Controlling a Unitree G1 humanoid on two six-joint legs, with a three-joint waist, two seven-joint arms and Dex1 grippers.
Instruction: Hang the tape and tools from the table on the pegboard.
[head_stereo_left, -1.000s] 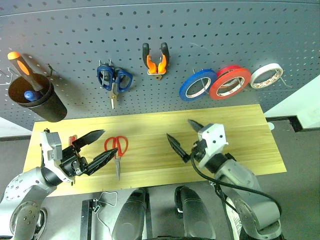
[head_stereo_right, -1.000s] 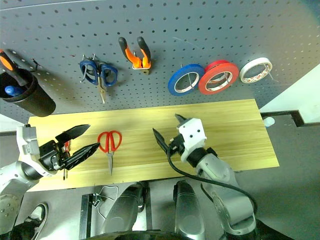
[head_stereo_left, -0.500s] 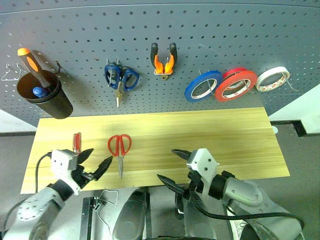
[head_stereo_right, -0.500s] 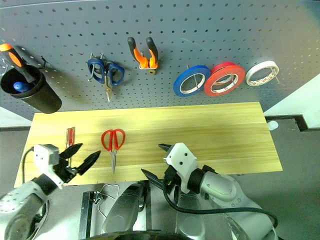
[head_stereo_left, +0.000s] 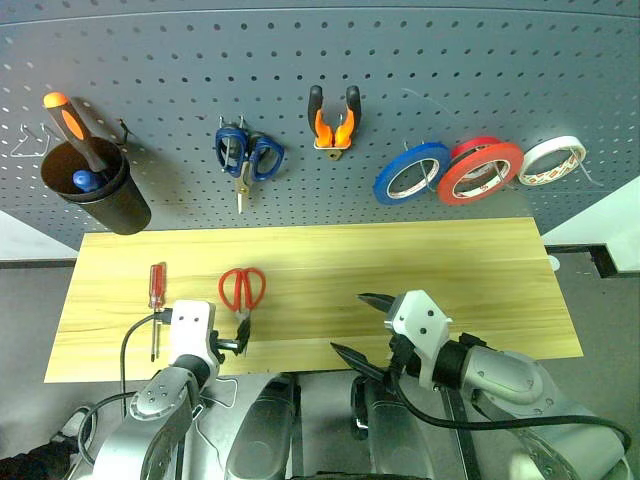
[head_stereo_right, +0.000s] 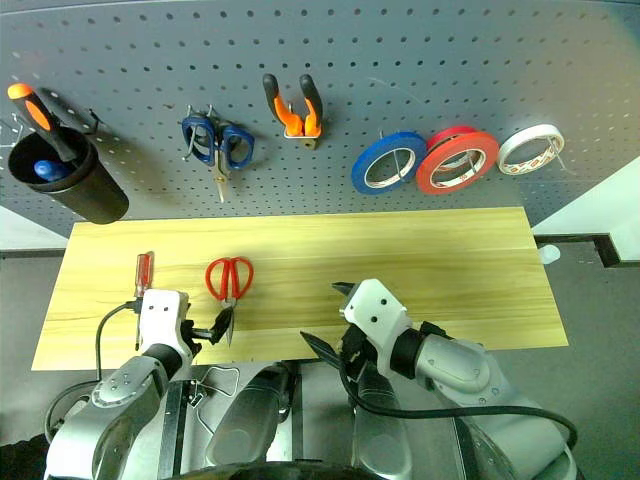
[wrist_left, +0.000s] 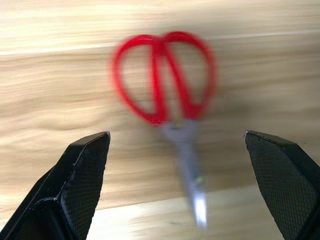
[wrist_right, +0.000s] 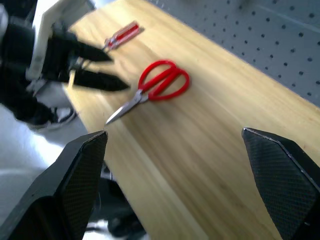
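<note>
Pegboard (head_stereo_left: 420, 70): red tape (head_stereo_left: 484, 169) and pliers (head_stereo_left: 333, 122) hung; table (head_stereo_left: 480, 270) held scissors (head_stereo_left: 241, 291), screwdriver (head_stereo_left: 156, 289).
Head views: left gripper (head_stereo_left: 228, 343) had dropped to the scissor blades; right gripper (head_stereo_left: 360, 325) had drawn back.
Left wrist: fingers (wrist_left: 82, 175) spread astride scissors, pickup imminent.
Right wrist: fingers (wrist_right: 272, 170) spread, empty.

Even, bright light falls on the table (head_stereo_left: 400, 260), with soft shadow along its back edge. The red-handled scissors (wrist_left: 167, 95) are blurred in the left wrist view.

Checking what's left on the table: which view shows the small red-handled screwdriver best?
The left eye view: the small red-handled screwdriver lies whole on the table, beside the red-handled scissors. The right eye view shows it much the same. The right wrist view catches it small and blurred at the far end.
</note>
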